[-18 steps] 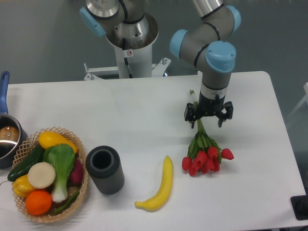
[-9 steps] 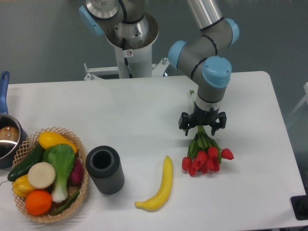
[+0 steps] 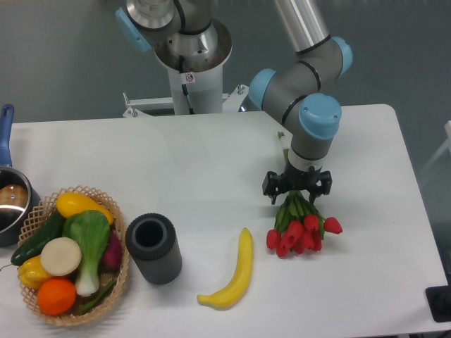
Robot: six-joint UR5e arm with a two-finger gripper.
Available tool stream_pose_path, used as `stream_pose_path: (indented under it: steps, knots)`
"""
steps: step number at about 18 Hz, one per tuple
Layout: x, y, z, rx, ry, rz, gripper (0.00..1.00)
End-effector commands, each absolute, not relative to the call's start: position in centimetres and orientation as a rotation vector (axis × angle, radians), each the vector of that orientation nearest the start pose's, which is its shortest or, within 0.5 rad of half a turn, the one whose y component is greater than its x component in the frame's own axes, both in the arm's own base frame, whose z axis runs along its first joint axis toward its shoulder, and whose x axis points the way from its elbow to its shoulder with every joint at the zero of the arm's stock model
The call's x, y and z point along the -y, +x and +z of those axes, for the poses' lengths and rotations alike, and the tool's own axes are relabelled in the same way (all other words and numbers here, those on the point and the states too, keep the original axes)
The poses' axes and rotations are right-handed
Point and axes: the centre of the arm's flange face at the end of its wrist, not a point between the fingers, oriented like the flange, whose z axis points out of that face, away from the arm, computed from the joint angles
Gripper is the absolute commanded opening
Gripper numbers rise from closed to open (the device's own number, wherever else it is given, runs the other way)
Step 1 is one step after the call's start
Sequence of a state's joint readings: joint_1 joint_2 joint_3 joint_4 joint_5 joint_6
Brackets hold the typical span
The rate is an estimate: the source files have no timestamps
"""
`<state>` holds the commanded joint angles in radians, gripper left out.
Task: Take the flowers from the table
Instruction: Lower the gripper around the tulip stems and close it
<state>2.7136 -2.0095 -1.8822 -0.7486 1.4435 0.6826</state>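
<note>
The flowers (image 3: pixel 299 234), a bunch of red tulip buds with green leaves, lie on the white table (image 3: pixel 176 162) right of centre, buds toward the front. Their thin stems run back under the arm, and one tip shows near the wrist. My gripper (image 3: pixel 297 189) points straight down over the leafy part just behind the buds. It is open, with one black finger on either side of the bunch. I cannot tell whether the fingertips touch the table.
A yellow banana (image 3: pixel 233 271) lies just left of the buds. A black cylinder (image 3: pixel 153 248) stands further left, beside a wicker basket (image 3: pixel 124 264) of vegetables. A pot (image 3: pixel 8 204) sits at the left edge. The robot's base (image 3: pixel 187 63) is at the back.
The gripper has come down and shifted slightly left and forward along the stems, and now straddles the leaves close to the buds. The flowers have not moved.
</note>
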Motion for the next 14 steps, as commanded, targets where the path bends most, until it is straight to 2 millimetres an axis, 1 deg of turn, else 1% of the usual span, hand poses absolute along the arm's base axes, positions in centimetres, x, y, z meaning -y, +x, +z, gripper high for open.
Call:
stream_pose_path:
  steps: [3, 8, 9, 10, 11, 12, 14]
  knots:
    - [-37.16, -46.28, 18.90, 0.676, -2.918, -0.028, 1.00]
    - [-37.24, -46.46, 18.37, 0.676, -2.922, -0.037, 0.99]
    - [-37.28, -46.56, 18.49, 0.677, -2.920, -0.033, 0.95]
    - [-37.30, -46.56, 18.50, 0.679, -2.918, -0.035, 0.88]
    - [-37.37, -46.50, 18.50, 0.679, -2.918, -0.035, 0.79]
    - [-37.44, -46.44, 18.50, 0.677, -2.919, -0.035, 0.72]
    - [-37.75, -46.26, 18.56, 0.663, -2.921, -0.034, 0.66]
